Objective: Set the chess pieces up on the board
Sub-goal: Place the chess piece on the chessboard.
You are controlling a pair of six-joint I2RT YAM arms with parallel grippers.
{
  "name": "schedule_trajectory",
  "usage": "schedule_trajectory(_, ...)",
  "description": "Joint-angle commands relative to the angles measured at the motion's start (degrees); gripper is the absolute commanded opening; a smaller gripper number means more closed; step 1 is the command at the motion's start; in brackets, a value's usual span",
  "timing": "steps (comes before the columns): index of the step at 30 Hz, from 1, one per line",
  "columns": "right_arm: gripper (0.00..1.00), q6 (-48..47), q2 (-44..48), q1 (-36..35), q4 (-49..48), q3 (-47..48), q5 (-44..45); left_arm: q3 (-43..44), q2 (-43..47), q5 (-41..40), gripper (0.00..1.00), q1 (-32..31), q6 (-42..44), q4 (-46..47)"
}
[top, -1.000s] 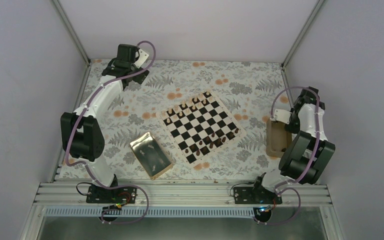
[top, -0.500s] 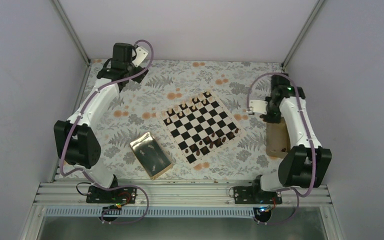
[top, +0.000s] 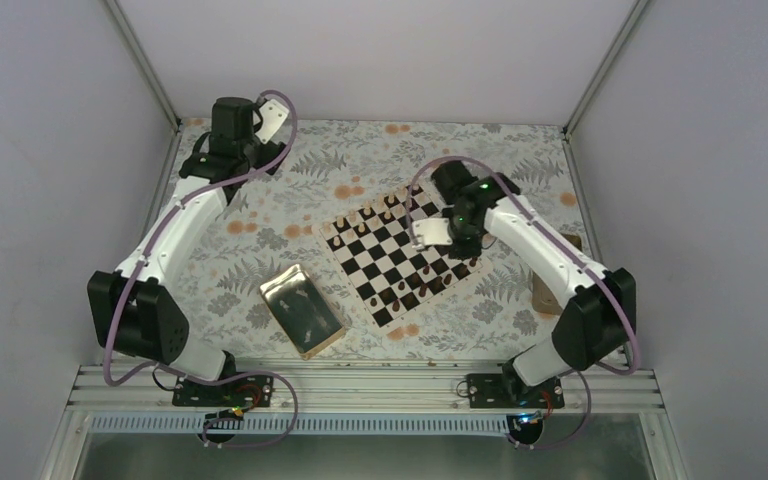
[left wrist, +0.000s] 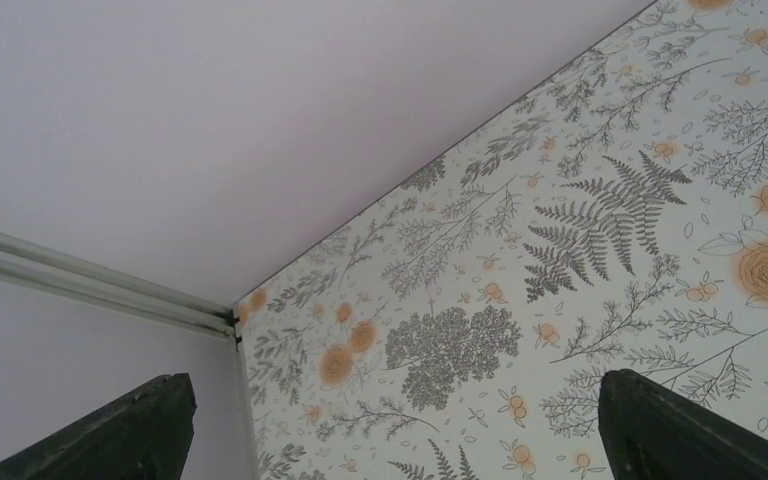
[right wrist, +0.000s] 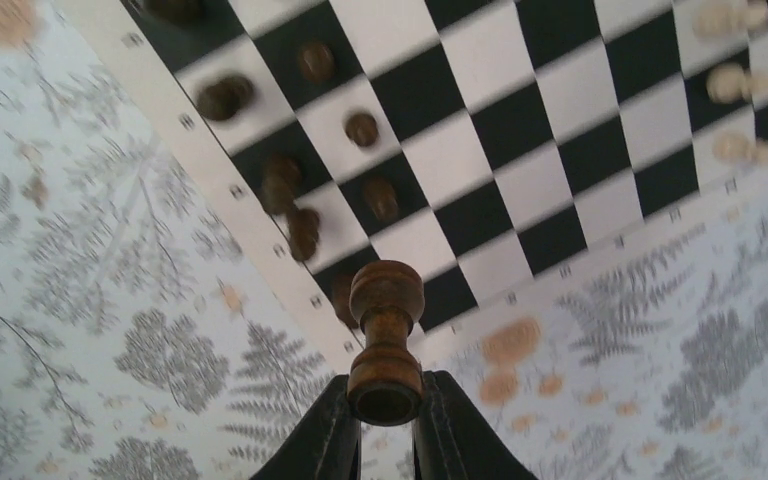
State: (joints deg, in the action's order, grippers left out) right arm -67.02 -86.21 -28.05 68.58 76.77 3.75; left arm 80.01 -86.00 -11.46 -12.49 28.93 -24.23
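Left hand (left wrist: 392,400) idle over the far-left corner of the bench (top: 290,200), fingers (left wrist: 150,430) spread, grasping nothing, well apart from the play, likely to leave room. Further right, gold tray (top: 300,300) just beside the board (top: 350,280). Light pieces (top: 375,215) along its far-left side, dark ones (top: 420,280) gathered near-right. Right hand (right wrist: 385,400) clenched on 1 dark piece (right wrist: 385,330) by its top, base outward, above the board's right edge beside the dark group, probably bound for a free square there.
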Motion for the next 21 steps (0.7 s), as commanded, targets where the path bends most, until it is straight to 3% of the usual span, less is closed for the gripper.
schedule_trajectory(1,0.15,6.21,-2.73,-7.99,1.55,1.55,0.27,-1.53,2.25,0.89,1.00,0.35,-1.17,1.76)
schedule_trajectory(21,0.15,15.36,-13.61,-28.89,4.01,5.20,4.88,-4.27,5.89,1.50,1.00,0.54,-0.89,2.11)
